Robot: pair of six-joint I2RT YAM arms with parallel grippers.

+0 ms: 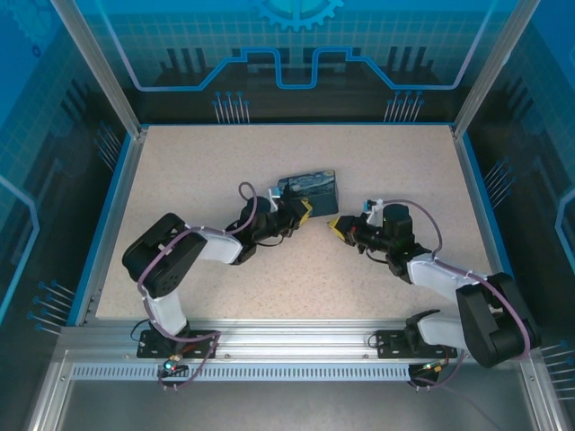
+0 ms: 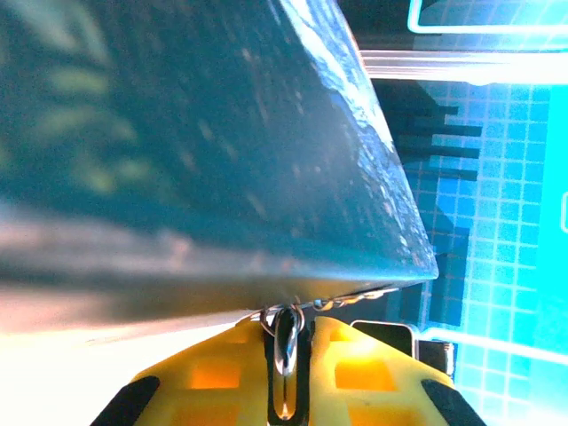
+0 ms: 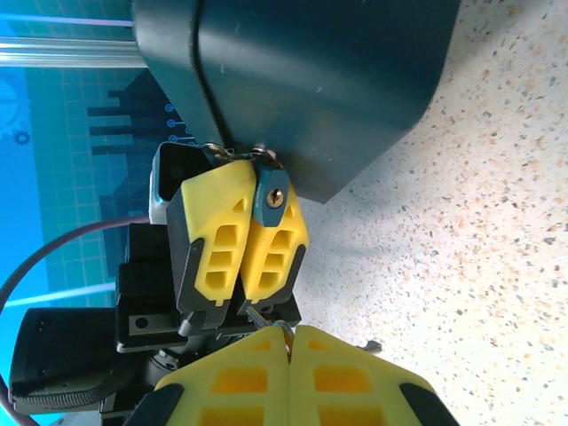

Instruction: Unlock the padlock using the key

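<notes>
— Padlock (image 3: 271, 197): where is it, and what has hold of it?

— It is small and blue, at the tip of the left gripper (image 3: 251, 185). That gripper's yellow jaws are clamped on it, hard against the lower corner of the dark box (image 3: 311, 80). Its keyhole faces the right gripper (image 3: 288, 334), just ahead of those jaws and not touching them. The right jaws are pressed together, and a thin dark sliver at their tips looks like the key (image 3: 277, 325).

— How will it handle?

— It looks light, rigid and smooth. It would probably twist on its shackle (image 2: 286, 342), which seems hooked to the box. The flat sides of the body are the best hold, leaving the keyhole face bare. The key is thin and may pivot unless pinched by its head.

— What does each view add?

— The right wrist camera gives the keyhole and the speckled counter (image 3: 479, 222). The left wrist camera gives the metal shackle between its own jaws, under the box's edge. From overhead, both grippers sit nearly tip to tip beside the box, with padlock and key too small to make out.
</notes>
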